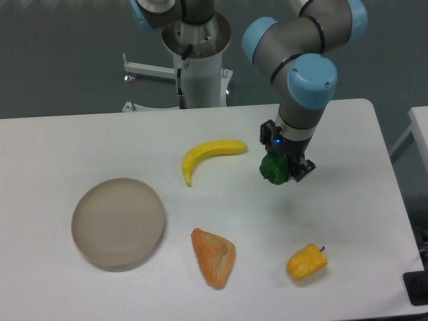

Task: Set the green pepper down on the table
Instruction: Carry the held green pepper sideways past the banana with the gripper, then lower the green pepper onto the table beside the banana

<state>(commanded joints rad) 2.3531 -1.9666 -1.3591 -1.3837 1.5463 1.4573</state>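
The gripper [283, 168] points down over the right half of the table [60, 144], its two dark fingers pinching the green pepper [272, 167] between them. The pepper sits at the fingertips, bulging out toward the left side of the gripper as the camera sees it. Its underside hangs well above the tabletop. A small blue light glows on the gripper body just above the pepper, and above that rises the grey wrist with its blue cap.

Just to the left of the gripper and slightly farther back lies a yellow banana [208, 155], curved, with one end near the gripper and the other end pointing down and away to the left. Nearer the camera than the gripper and a little to its right lies a yellow pepper [307, 263] with a dark stem, well apart from the held pepper. To the left of that, nearer the camera than the gripper, lies an orange wedge-shaped toy food [213, 257]. Farthest from the gripper, well off to its left, stands a round beige-grey plate [118, 223]. Behind the table, beyond the gripper, stands the arm's white base column [198, 63].
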